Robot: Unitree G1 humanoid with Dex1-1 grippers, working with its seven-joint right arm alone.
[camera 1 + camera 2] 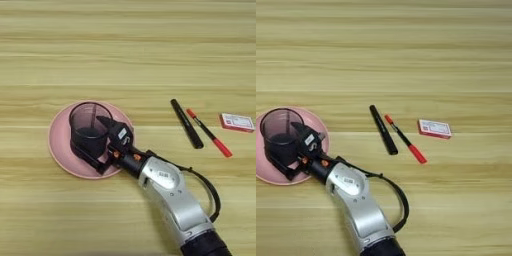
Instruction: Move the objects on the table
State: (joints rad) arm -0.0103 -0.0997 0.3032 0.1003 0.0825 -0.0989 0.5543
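Note:
A round pink plate point(59, 141) lies left of centre on the light wooden table point(128, 60). The black wire-mesh pen cup point(90, 119) stands upright on it. My right gripper point(89, 136) reaches in from the lower right, one black finger point(103, 122) on the cup's right side and the other along its lower left. The fingers are shut on the cup's lower wall. The slim pen point(209, 133), red with a black middle, lies diagonally on the table to the right, apart from the gripper.
A black marker point(187, 123) lies just left of the pen, roughly parallel to it. A small red-and-white box point(237, 122) sits near the right edge. My silver forearm point(172, 192) with a looping black cable crosses the lower middle.

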